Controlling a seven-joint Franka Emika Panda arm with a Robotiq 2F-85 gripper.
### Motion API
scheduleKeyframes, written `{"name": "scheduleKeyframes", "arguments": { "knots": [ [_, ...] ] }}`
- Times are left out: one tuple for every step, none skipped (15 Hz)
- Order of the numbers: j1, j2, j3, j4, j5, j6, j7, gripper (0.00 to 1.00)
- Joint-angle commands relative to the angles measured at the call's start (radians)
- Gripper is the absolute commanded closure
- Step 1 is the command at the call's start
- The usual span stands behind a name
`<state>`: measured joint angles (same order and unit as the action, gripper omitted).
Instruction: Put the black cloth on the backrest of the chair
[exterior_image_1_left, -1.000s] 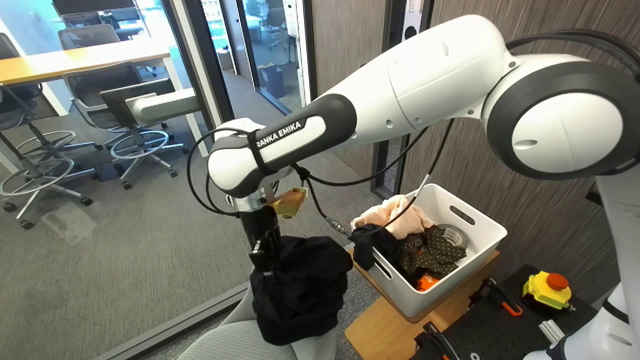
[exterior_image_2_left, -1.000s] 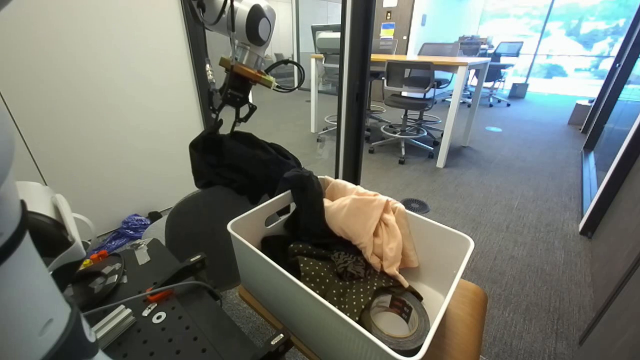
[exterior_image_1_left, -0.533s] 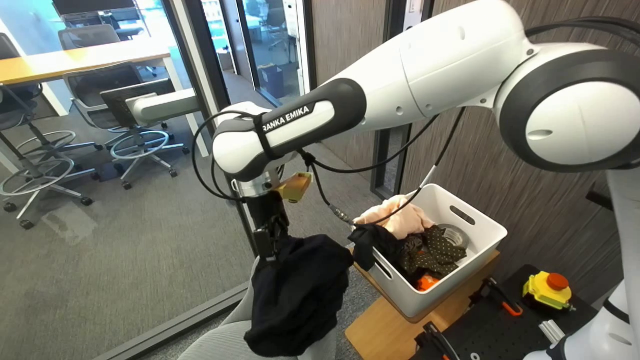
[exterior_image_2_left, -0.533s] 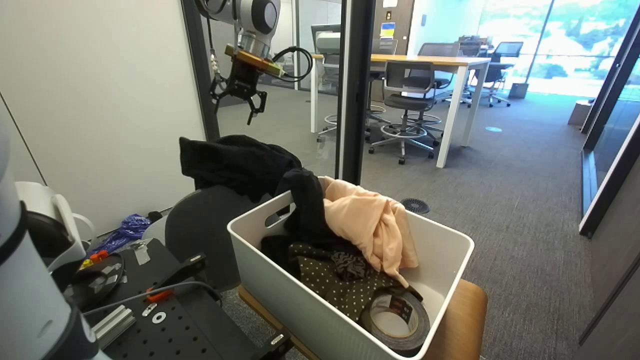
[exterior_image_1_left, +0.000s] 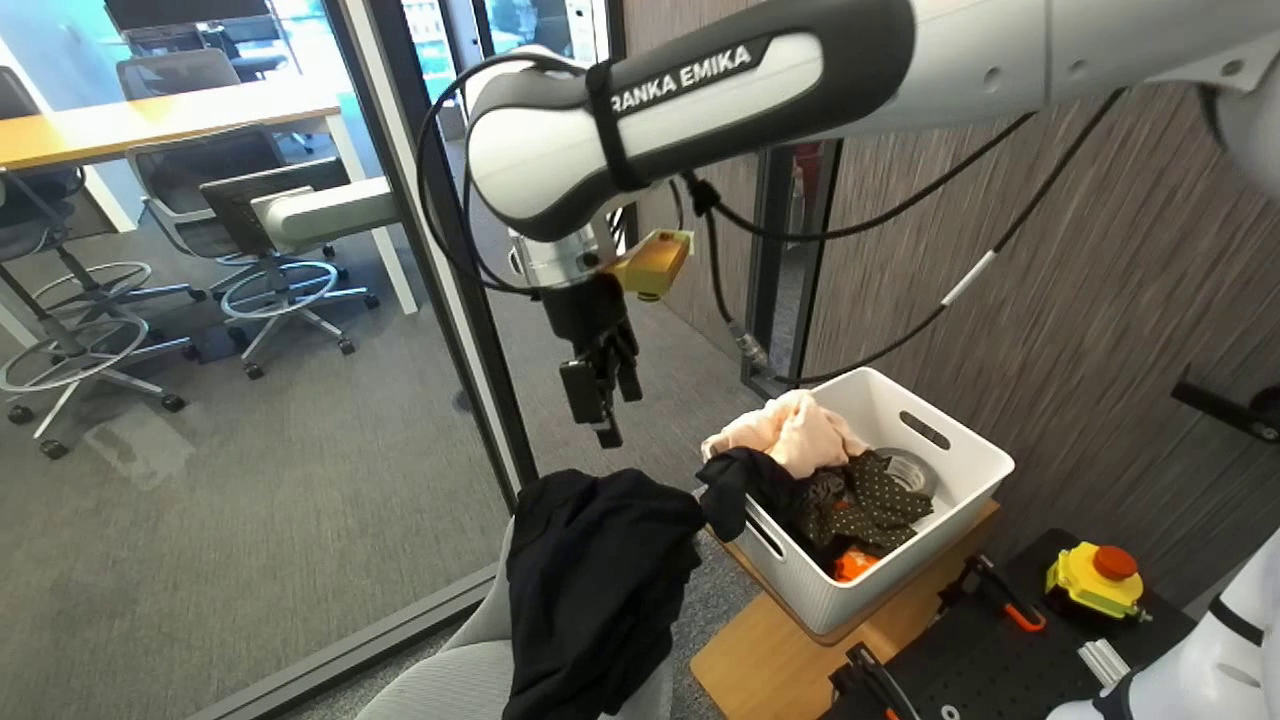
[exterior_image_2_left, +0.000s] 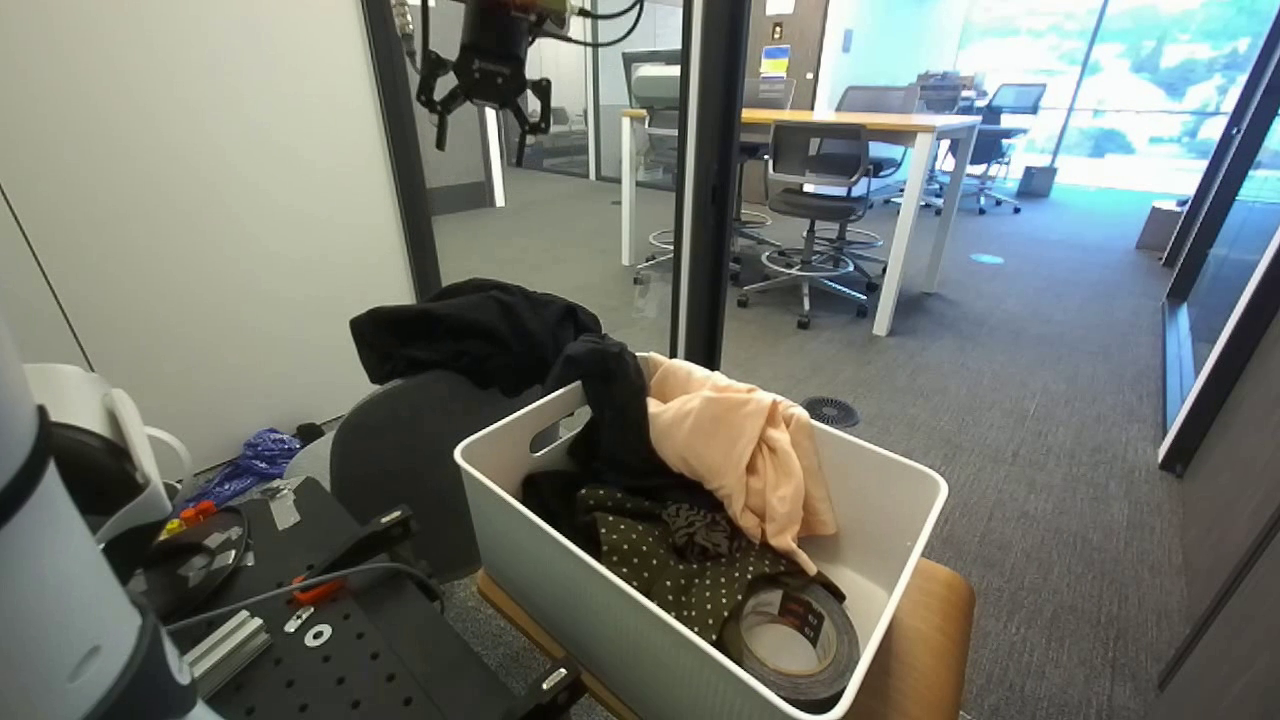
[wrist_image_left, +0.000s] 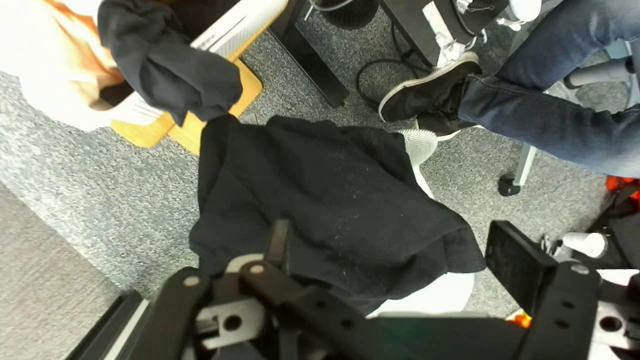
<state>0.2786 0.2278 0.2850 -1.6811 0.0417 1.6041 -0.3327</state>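
Wide-spread fingers (wrist_image_left: 520, 264) above the backrest (exterior_image_2_left: 430, 460), black cloth (exterior_image_1_left: 600, 590) draped over it

On my feeds the fingers stand wide apart above the backrest, tips pointing down, with bare space between them. They hang clear of the black cloth: both exterior views show me a gap between the tips and the fabric beneath. In the wrist view, too, much of the cloth shows between the two fingers.

The cloth lies rumpled over the curved top of the backrest and hangs down its front toward the seat (exterior_image_1_left: 430, 690). One end juts past the side of the backrest, and in an exterior view I see a dark, rounded part of the backrest bare below the fabric.

Just beside the backrest I have the white bin (exterior_image_2_left: 590, 620). Some dark fabric (exterior_image_2_left: 618, 420) hangs over its rim toward the backrest, close to the cloth; whether the two touch, I cannot tell. Farther from the backrest, inside the bin, sit the peach cloth (exterior_image_2_left: 740, 440), dotted fabric (exterior_image_2_left: 660, 570) and a roll of tape (exterior_image_2_left: 846, 640). A person's legs (wrist_image_left: 540, 122) show near the backrest in the wrist view.
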Motion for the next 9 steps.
{"name": "scheduleKeyframes", "arguments": {
  "knots": [
    [-0.019,-0.248,-0.014,-0.177,0.005,-0.011,0.087,0.0],
    [-0.022,-0.306,-0.018,-0.213,0.012,-0.014,0.11,0.0],
    [-0.023,-0.363,-0.021,-0.249,0.016,-0.014,0.135,0.0],
    [-0.025,-0.42,-0.026,-0.28,0.021,-0.017,0.161,0.0],
    [-0.025,-0.478,-0.03,-0.316,0.023,-0.011,0.187,0.0],
    [-0.025,-0.535,-0.034,-0.351,0.022,-0.009,0.216,0.0],
    [-0.021,-0.592,-0.033,-0.371,0.03,-0.028,0.252,0.0],
    [-0.021,-0.65,-0.037,-0.405,0.037,-0.033,0.281,0.0],
    [-0.02,-0.708,-0.039,-0.433,0.044,-0.044,0.311,0.0]
  ]
}}
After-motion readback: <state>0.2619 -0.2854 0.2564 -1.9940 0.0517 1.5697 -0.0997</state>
